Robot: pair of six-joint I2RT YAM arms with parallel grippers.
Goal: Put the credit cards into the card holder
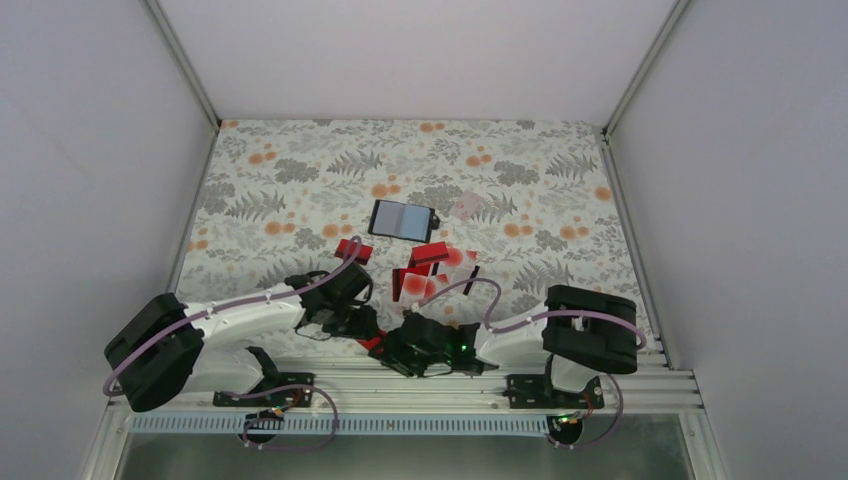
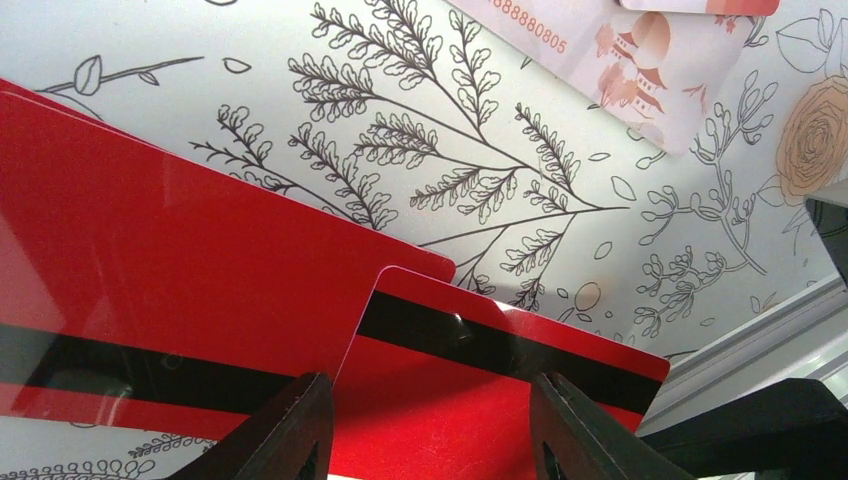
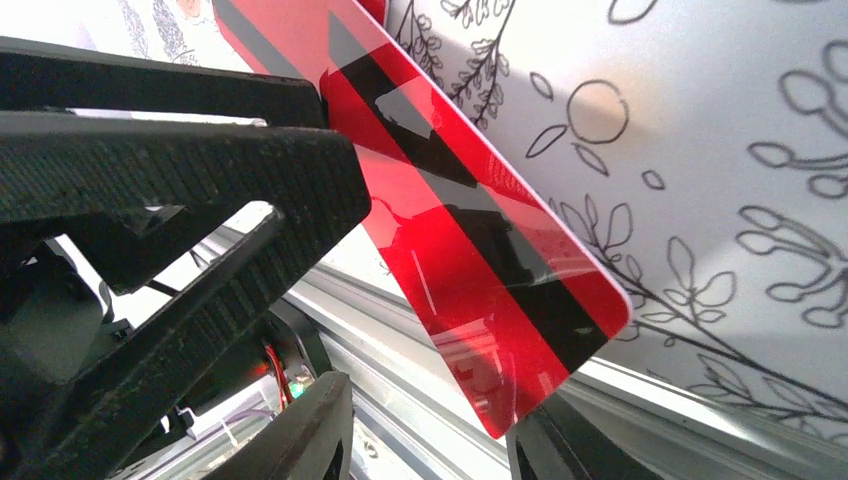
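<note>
Two grippers with fingers apart, left gripper (image 2: 428,385) and right gripper (image 3: 425,410), at one red card (image 3: 480,260) bottom middle, can't tell which holds it, cards (image 1: 425,270), open card holder (image 1: 400,220) mid-frame, flowery table (image 1: 300,170), white walls (image 1: 80,150)

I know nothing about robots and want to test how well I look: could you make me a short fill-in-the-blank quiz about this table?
The black card holder lies ___, its grey-blue pockets facing up.
In the top view, a pale card lies just to the ___ of the holder.
In the left wrist view, the nearest red card carries a ___ stripe.
Missing words: open; right; black.
</note>
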